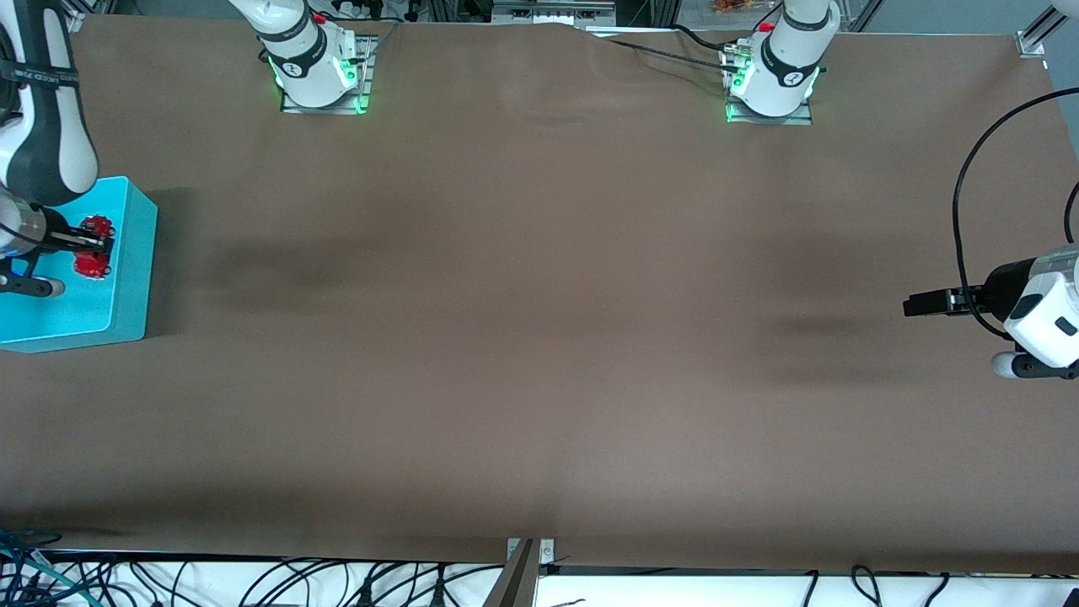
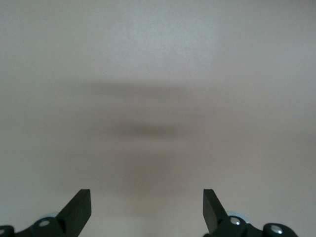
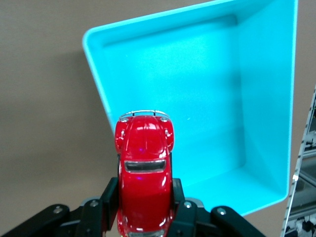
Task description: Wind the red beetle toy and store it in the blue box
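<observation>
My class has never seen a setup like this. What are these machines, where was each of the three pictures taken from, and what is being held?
Two robot arms stand at a brown table. The wide picture comes from a high camera facing them; the other two come from cameras on each arm's wrist. The right gripper is shut on the red beetle toy, a small car, and holds it over the blue box, an open plastic bin at the right arm's end of the table. Nothing else shows inside the box. The left gripper waits open over bare table at the left arm's end, holding nothing.
</observation>
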Controlling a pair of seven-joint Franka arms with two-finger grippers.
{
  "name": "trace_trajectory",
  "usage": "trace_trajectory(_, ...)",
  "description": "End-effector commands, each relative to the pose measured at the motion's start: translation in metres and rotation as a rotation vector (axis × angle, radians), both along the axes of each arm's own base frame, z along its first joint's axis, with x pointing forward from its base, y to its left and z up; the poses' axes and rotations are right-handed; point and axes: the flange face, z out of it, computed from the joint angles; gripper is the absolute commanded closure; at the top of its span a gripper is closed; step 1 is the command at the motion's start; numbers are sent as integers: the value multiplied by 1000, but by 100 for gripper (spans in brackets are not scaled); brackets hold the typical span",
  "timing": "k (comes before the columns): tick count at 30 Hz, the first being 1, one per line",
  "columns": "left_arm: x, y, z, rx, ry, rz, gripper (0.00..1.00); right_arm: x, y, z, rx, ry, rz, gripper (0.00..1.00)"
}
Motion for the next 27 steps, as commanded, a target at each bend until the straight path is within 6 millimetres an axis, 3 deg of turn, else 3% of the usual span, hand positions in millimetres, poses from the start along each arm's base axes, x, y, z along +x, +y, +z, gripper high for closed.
trace_trajectory(1, 1, 1, 4, 7, -11, -16, 0, -8, -40, -12, 24, -24, 36, 100)
trace_trajectory(12, 2, 0, 2, 4, -9, -17, 0, -47, -119, -53, 53, -11, 58, 100)
trace_trajectory(27, 1, 0, 1, 4, -7, -17, 0, -55, -150, -89, 67, 13, -20, 100)
